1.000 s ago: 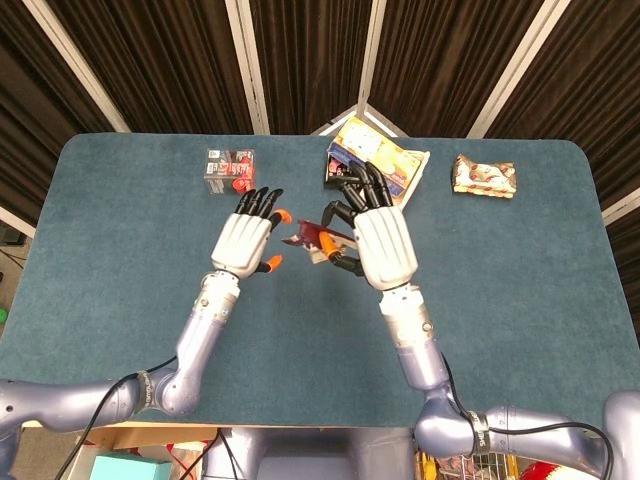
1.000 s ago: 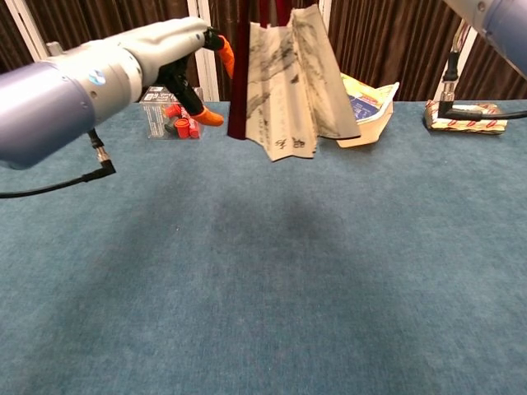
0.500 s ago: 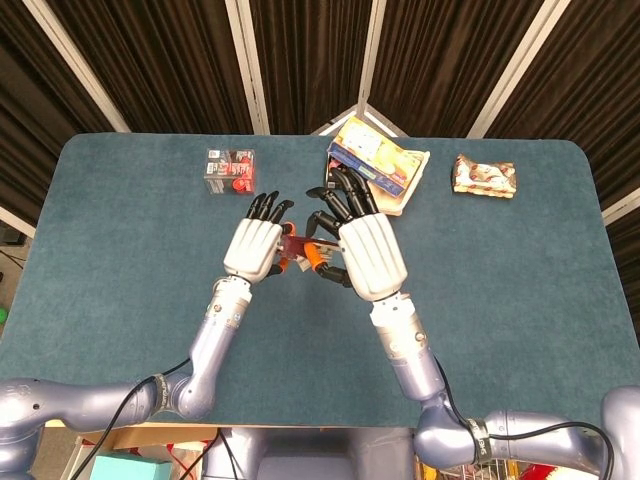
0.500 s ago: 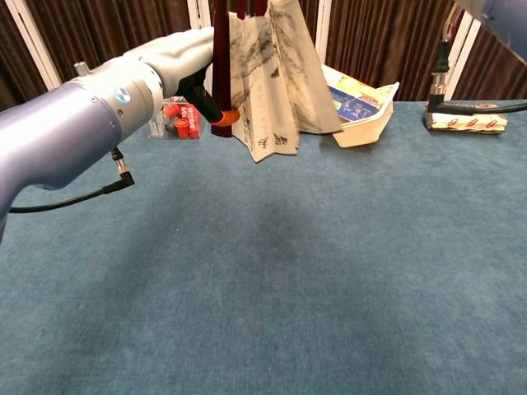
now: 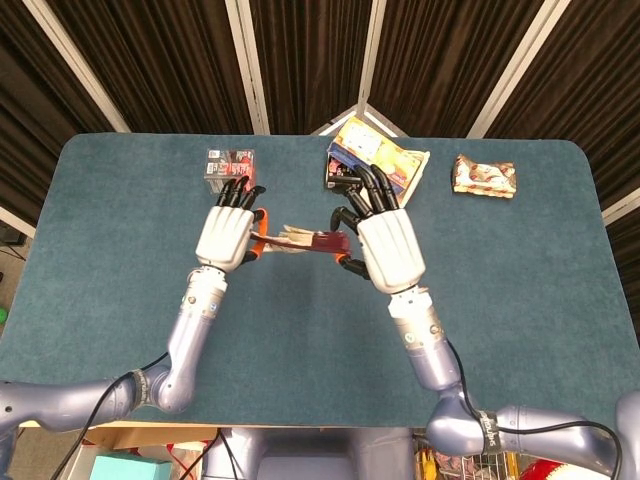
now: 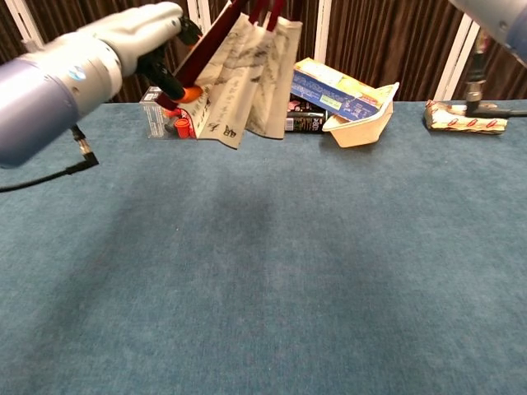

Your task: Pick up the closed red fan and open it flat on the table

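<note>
Fan [image 5: 300,240]: red ribs, cream printed paper, partly spread, held in the air above the table [image 5: 120,250], spanning the gap between both hands; in the chest view it hangs tilted, folds fanning downward.
Left hand [image 5: 228,232]: at the fan's left end, fingertips [image 6: 188,93] pinching the outer red rib.
Right hand [image 5: 385,243]: at the fan's right end, fingers curled around the ribs there; the contact shows clear of the palm, chest view shows only the forearm.
Clear box [image 5: 230,166]: red items inside, just beyond left hand.
Carton [image 5: 372,160]: blue-yellow, beyond right hand, lying on a white tray [image 6: 359,130].
Snack packet [image 5: 485,176]: further right, well apart.
</note>
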Tool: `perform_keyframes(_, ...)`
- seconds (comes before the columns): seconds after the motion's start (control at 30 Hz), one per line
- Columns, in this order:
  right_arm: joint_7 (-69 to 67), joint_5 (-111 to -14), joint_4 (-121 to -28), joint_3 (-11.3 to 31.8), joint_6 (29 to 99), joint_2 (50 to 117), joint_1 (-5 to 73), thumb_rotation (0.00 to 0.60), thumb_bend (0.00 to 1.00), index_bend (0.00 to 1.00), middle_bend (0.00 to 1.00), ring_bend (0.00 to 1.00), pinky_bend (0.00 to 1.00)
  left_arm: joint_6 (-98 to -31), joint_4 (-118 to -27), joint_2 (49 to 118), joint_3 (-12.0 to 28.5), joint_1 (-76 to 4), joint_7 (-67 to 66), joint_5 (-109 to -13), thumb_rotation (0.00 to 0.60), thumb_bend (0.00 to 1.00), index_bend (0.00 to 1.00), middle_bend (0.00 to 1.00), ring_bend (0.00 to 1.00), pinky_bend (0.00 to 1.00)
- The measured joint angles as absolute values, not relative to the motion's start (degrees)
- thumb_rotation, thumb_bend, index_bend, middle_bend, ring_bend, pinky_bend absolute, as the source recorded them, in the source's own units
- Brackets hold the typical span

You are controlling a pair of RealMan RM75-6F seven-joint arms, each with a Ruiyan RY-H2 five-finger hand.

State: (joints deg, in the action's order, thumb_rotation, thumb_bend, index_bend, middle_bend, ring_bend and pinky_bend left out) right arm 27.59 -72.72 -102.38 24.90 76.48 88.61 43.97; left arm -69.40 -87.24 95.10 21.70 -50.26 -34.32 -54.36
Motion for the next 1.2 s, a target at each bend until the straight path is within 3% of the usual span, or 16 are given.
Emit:
perform_keyframes(0.8, 25.07, -78.3, -95.34, 19.43, 77.18, 78.29, 38.49, 0.6, 0.68, 0.79, 0.29, 0.08, 0.05, -70.78, -93.4, 83.27, 21.44, -45.31, -31.11, -55.59, 0.6, 0.51, 0.67, 0.16, 0.0, 0.0)
perform_keyframes(1.2, 25.5, -80.49, -95.42, 16.82, 78.18, 76.14, 36.36, 0.6, 0.68, 0.79, 0.29, 0.08, 0.05, -71.14, -95.07, 82.85, 19.92, -44.86, -31.17, -56.36, 0.6, 0.51, 0.67, 0.16, 0.0, 0.0)
